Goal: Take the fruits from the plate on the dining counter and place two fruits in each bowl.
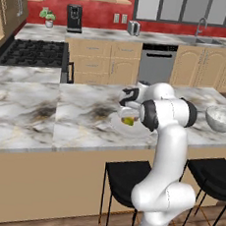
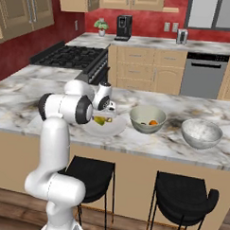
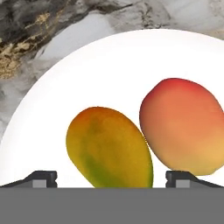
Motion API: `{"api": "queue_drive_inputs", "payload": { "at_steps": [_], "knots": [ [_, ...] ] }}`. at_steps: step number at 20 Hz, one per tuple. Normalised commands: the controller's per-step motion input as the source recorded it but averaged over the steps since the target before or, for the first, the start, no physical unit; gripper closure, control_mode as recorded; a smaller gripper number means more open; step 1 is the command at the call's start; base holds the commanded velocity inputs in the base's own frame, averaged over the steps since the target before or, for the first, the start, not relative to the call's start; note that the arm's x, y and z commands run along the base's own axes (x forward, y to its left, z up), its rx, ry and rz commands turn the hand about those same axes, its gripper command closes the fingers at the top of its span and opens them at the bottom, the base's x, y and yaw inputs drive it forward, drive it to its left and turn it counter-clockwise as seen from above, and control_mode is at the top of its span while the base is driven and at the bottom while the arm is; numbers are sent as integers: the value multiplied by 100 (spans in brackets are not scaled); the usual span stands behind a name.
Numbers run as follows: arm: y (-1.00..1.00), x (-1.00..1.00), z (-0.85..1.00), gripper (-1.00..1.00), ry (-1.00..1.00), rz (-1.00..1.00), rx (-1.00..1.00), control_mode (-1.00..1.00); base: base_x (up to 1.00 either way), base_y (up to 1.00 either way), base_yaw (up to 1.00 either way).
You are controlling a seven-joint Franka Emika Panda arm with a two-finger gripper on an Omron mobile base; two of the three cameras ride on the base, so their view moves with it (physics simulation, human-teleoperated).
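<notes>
The yellow-green fruit (image 3: 109,148) lay on the white plate (image 3: 131,65), touching the peach-red fruit (image 3: 181,127). It looked smooth, roundish and light, likely slippery, so its fat middle seemed best to pinch. The gripper (image 3: 111,179) sat spread wide around it, holding nothing.

Two fruits lie on the plate (image 3: 109,65) — a yellow-green fruit (image 3: 109,148) and a peach orange-red fruit (image 3: 181,127) touching it. Two bowls stand beside the plate on the tabletop (image 2: 22,103) — a grey-green bowl (image 2: 137,121) next to it, holding an orange fruit (image 2: 153,122), and a speckled bowl (image 2: 201,133) beyond. Two black stools (image 2: 90,175) stand below.
</notes>
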Motion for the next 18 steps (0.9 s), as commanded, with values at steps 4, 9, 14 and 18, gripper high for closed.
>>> {"api": "queue_drive_inputs", "payload": {
  "at_steps": [4,9,14,18],
  "knots": [
    [14,-2,-19,-100,0,1,0,-100,0,0,0],
    [3,5,-16,-100,0,2,0,-100,0,0,0],
    [0,49,0,-100,0,1,4,-100,0,0,0],
    [0,42,-10,-100,1,0,2,-100,0,0,0]
  ]
}}
